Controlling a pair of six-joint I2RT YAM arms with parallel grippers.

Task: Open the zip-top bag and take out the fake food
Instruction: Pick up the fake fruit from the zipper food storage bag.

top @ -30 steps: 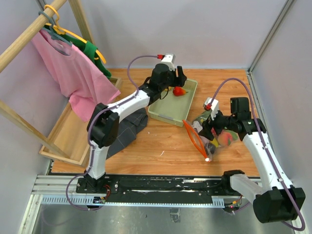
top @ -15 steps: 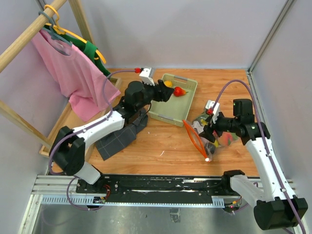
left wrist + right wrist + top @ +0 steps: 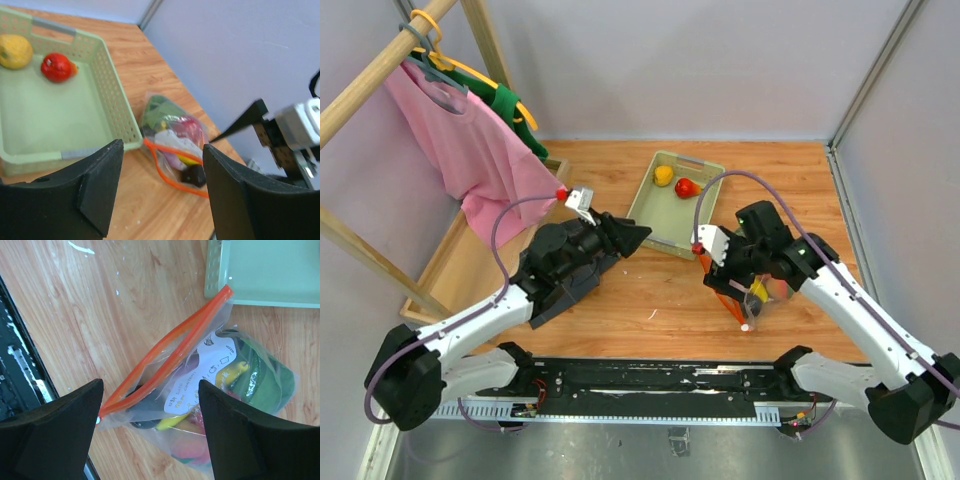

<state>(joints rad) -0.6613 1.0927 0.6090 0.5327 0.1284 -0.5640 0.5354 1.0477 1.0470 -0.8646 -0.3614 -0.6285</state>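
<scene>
- Right wrist view: right gripper (image 3: 148,400) is hovering, jaws apart, over the open bag (image 3: 200,382) of toy food (image 3: 233,371).
- Left gripper (image 3: 161,155) is gaping empty at the bag's 9 o'clock.

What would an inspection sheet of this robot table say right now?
Surface: wooden table, a few pale scuffs, nothing spilled.
Job's things: zip-top bag lying open, orange strip parted, several fake food pieces inside; yellow piece and red piece in the green tray.
Clutter: dark cloth left of the tray; pink shirt and green garment on wooden rack.
Grippers: left gripper open, empty, aimed toward the bag; right gripper open, over the bag's mouth.
Cables: purple cable looped over each arm, not snagged.
Surroundings: grey walls, metal rail at near edge.
</scene>
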